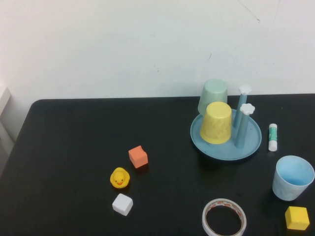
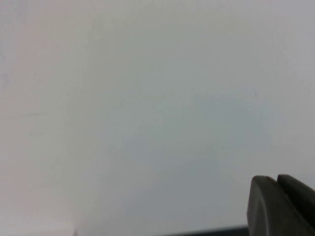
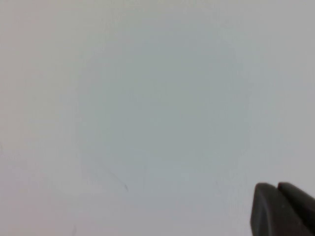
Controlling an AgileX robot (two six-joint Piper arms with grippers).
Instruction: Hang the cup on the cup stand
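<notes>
Jaws pressed together, left gripper (image 2: 283,206) and right gripper (image 3: 283,209) parked facing the wall; upright cup (image 1: 293,177) awaits pickup beside the cup stand (image 1: 253,142).

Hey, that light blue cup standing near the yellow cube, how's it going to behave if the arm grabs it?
The light blue cup looks like thin plastic, so probably light and slightly squeezable. It stands upright on its narrower base, so a sideways push may tip it. Its smooth tapered wall could slip upward out of a pinch.

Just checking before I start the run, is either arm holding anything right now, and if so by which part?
Nothing is held. The left gripper and right gripper are both shut on nothing, facing the wall, off the table. The light blue cup stands untouched.
</notes>
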